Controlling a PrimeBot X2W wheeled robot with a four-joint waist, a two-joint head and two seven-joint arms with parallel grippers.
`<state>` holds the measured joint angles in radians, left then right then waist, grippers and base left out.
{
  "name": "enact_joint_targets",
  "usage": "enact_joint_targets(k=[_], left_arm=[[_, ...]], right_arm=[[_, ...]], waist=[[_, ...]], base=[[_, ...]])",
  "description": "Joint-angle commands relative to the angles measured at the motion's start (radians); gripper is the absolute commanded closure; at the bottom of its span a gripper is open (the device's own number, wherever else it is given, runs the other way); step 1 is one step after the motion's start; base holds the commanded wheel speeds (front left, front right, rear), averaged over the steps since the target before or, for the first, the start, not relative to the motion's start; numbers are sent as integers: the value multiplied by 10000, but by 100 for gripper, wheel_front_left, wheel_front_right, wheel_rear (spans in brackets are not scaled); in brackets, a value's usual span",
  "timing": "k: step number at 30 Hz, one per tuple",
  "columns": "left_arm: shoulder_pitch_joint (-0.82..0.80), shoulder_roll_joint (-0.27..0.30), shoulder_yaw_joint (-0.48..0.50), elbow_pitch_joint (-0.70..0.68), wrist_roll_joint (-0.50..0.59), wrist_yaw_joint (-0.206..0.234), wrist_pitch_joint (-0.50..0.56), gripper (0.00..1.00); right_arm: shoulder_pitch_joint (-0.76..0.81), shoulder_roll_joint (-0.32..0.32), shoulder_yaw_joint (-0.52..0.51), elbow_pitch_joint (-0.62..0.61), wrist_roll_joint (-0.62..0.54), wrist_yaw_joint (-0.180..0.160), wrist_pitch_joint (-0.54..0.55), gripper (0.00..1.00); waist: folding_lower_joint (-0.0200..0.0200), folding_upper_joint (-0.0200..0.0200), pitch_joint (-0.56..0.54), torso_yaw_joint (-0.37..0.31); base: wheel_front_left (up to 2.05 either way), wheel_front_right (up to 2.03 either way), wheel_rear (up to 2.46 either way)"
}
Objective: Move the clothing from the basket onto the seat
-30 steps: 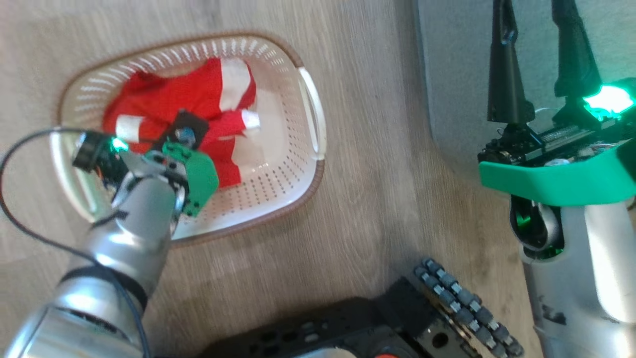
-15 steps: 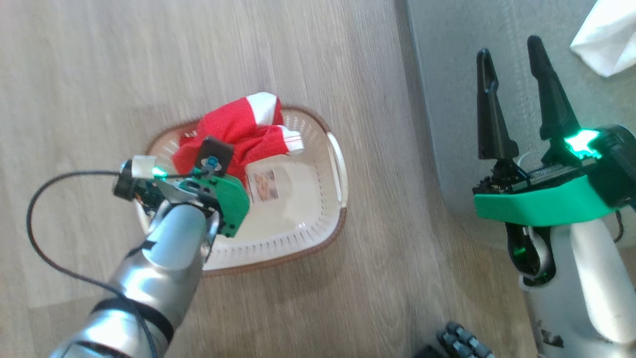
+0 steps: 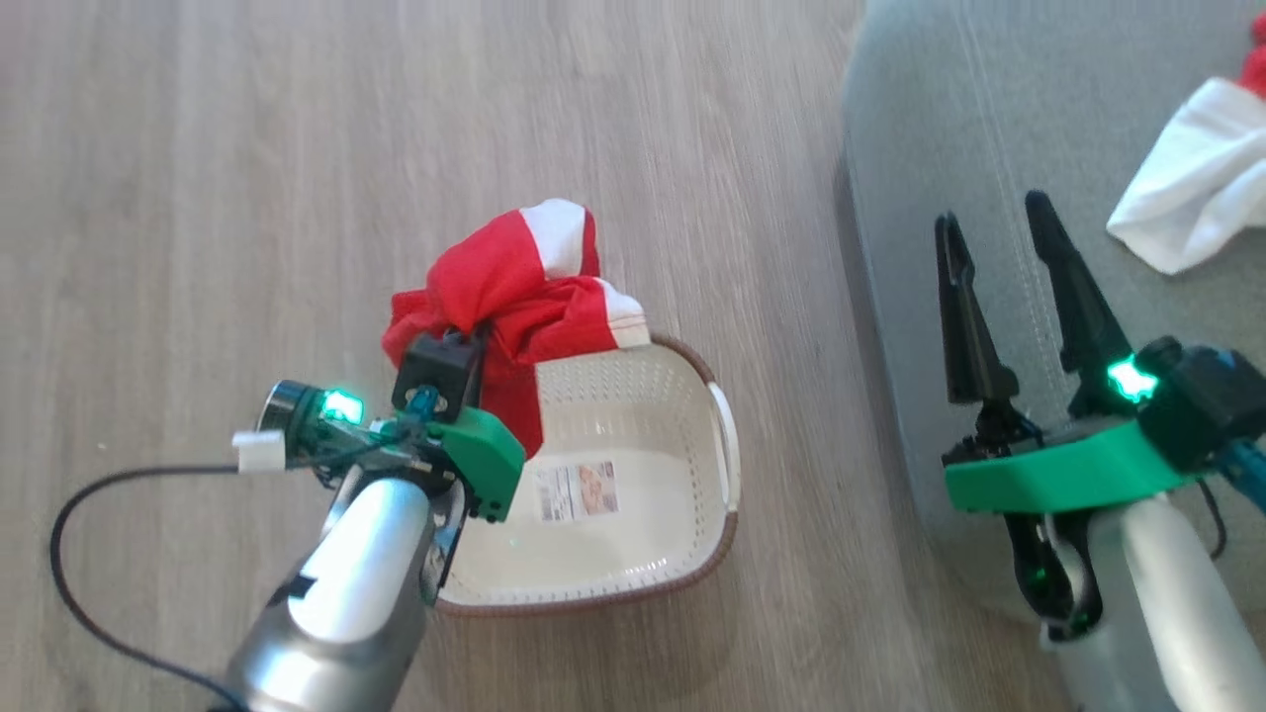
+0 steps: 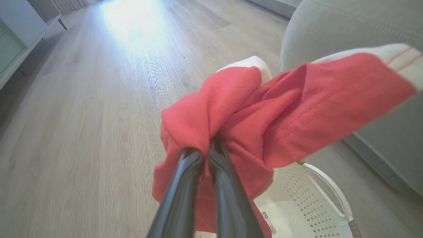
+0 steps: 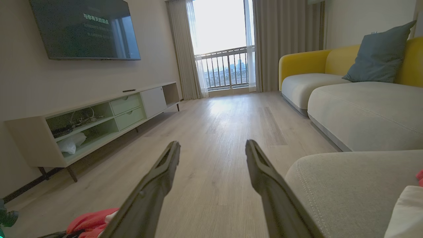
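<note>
Our left gripper (image 4: 206, 147) pinches the red garment (image 3: 514, 287) above the basket (image 3: 643, 386); our right gripper (image 3: 991, 210) hangs wide open. Next, we judge, swing it over the seat (image 3: 989, 119) and release.

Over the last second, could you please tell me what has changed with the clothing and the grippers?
The left gripper, shut on the red garment, has lifted it up out of the basket, leaving the basket's floor showing. The head view shifted too. The right gripper stayed open above the seat.
</note>
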<state>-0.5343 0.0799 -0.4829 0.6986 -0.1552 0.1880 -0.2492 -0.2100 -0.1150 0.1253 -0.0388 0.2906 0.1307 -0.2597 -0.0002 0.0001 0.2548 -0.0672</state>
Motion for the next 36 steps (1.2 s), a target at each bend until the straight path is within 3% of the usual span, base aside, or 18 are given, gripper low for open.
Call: enact_joint_targets(k=[1,12,24,29,36], left_arm=[[-11,274,403,-616,107,35,-125,100],[1532,288,1407,-4394,521,23,-125,100],[2161,-186,2607,-8804,587,-384,-126,100],[2060,-272,2455,-9493,625,-542,-126,100],[1964,-291,1822,-9400,614,-799,-126,100]], right_arm=[[125,-121,158,-249,80,0,-21,0],[730,-265,430,-3,127,0,-21,0],[952,-353,519,-14,26,0,-21,0],[936,-327,540,-13,-45,0,-21,0],[913,-263,607,-48,-68,0,-21,0]], waist=[[2,-1,-517,352],[2,-1,-1543,555],[2,-1,-1712,656],[2,-1,-1648,679],[2,-1,-1575,666]], base=[[0,0,0],[0,0,0],[0,0,0],[0,0,0],[0,0,0]])
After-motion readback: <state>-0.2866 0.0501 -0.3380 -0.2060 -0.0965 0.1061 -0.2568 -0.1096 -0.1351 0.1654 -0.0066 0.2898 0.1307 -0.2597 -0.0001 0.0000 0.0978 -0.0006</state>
